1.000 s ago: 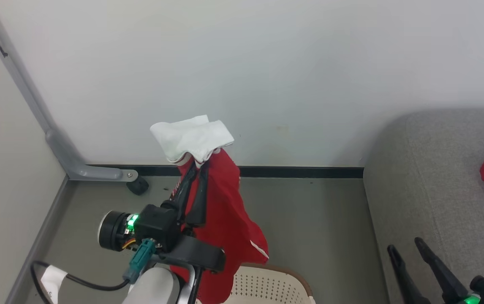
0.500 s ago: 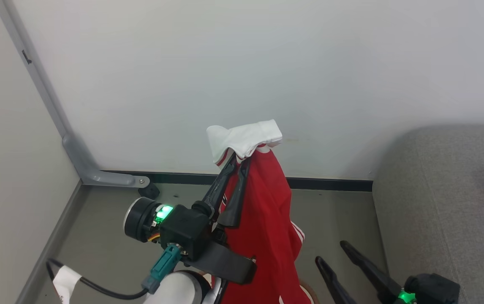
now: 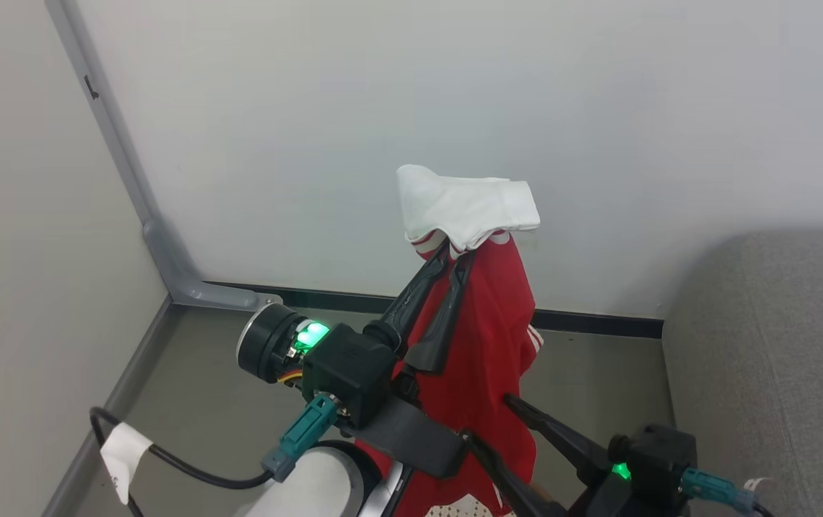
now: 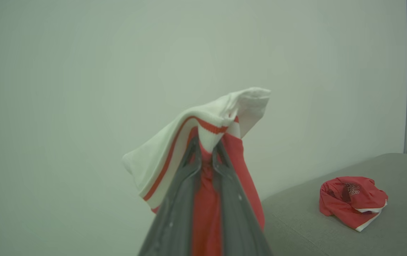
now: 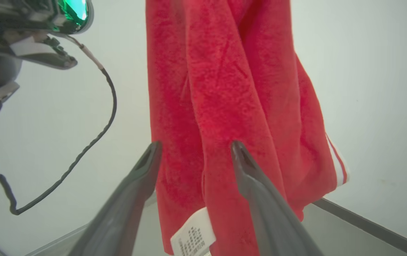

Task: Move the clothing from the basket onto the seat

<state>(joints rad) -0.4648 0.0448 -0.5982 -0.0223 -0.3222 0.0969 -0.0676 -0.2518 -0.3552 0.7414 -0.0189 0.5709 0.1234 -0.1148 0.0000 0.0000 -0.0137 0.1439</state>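
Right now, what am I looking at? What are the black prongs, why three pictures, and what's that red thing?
It's a robot with two arms, each ending in a two-fingered gripper: those are the prongs. One picture comes from a camera on its head, the others from a camera on each wrist. The left gripper is shut on a red garment with a white band, holding it up in the air. The right gripper is open, its fingers by the hanging cloth. At the right is a grey seat, where another red garment lies.
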